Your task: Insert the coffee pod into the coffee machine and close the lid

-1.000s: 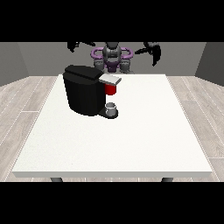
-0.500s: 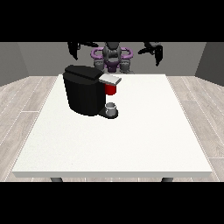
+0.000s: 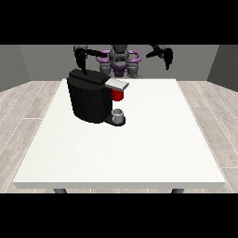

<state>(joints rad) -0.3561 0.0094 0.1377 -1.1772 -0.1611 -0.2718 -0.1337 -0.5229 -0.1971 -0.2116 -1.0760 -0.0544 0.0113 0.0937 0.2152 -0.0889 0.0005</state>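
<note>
Finger spread: cannot tell on either hand. Hand at the view's left (image 3: 82,57) has dipped toward the coffee machine (image 3: 89,98) top; hand at the view's right (image 3: 163,53) barely moved. Grey thing (image 3: 119,114) at machine's foot (pod? unclear). Approach only, nothing grasped.

A black coffee machine (image 3: 90,100) stands on the white table (image 3: 139,148), a grey thing (image 3: 119,114) at its base.

- A large white table (image 3: 139,153) fills the middle of the view.
- Pale wood-plank floor (image 3: 23,107) lies around it.
- Grey walls (image 3: 42,58) stand behind.
</note>
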